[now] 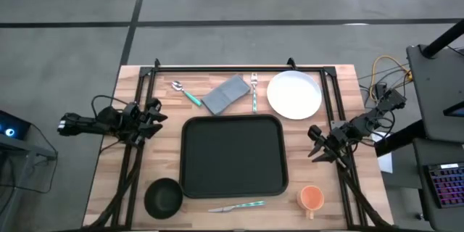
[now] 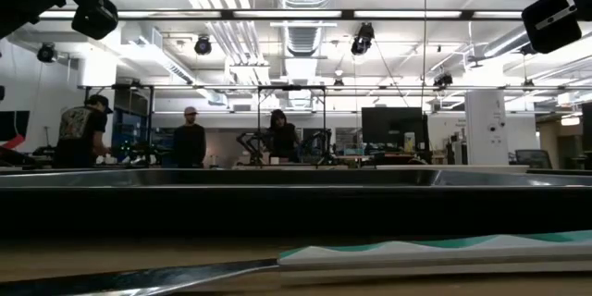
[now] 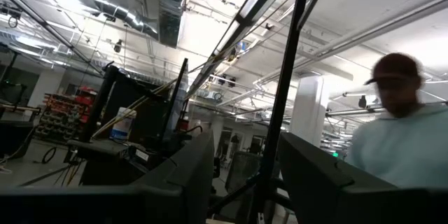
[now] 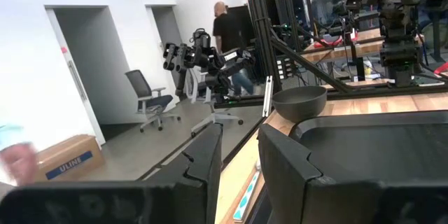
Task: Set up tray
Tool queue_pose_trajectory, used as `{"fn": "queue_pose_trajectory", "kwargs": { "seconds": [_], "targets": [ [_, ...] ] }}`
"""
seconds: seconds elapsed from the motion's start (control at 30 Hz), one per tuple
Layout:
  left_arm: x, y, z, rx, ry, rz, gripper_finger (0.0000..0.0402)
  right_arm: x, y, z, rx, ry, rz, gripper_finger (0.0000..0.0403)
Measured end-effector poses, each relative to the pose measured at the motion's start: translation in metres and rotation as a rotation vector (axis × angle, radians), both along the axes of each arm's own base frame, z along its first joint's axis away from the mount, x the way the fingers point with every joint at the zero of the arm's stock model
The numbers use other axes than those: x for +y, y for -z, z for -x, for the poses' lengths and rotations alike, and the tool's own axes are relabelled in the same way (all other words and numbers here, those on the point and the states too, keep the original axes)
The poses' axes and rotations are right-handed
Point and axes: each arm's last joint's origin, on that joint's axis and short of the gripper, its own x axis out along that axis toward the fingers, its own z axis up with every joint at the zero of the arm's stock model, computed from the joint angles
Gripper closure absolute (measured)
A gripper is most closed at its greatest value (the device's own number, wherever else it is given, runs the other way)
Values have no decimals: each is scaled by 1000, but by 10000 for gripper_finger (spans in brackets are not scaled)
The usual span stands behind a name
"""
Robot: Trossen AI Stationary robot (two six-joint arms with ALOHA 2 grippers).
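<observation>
**Empty tray, both arms parked**

Teal-handled table knife (image 1: 236,206) lies nearest the front edge, just ahead of the large flat black rectangular tray (image 1: 233,156), which sits empty at the middle of the wooden counter (image 1: 109,145). Round white plate (image 1: 294,94), grey folded napkin (image 1: 226,94), small black bowl (image 1: 163,196), orange cup (image 1: 311,197), fork (image 1: 254,90) and spoon (image 1: 185,93) ring it. Left hand (image 1: 154,121) and right hand (image 1: 317,149) hover beside the tray, fingers apart, holding nothing. Thin cutlery lying flat could slip from a pinch.

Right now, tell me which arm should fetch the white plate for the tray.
Right, probably. The right claw hovers at the tray's right side, just in front of the white plate. The left claw sits across the tray, nearer the spoon.
</observation>
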Motion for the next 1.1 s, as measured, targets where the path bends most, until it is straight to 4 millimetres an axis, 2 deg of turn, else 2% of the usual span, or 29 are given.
{"fn": "queue_pose_trajectory", "kwargs": {
  "seconds": [0.5,0.7,0.8,0.97,1.1],
  "targets": [
    [0,0,0,0,0,0,260,0,0,0,29,-8,-53,317],
    [0,0,0,0,-1,0,260,-1,-6,1,-26,0,-72,316],
    [0,0,0,-1,-1,0,260,-4,-4,-2,-28,156,-32,317],
    [0,0,0,-1,-1,0,260,-13,-3,-4,2,452,-62,317],
    [0,0,0,0,-2,-1,260,-16,-3,-4,18,559,-81,317]
  ]
}}
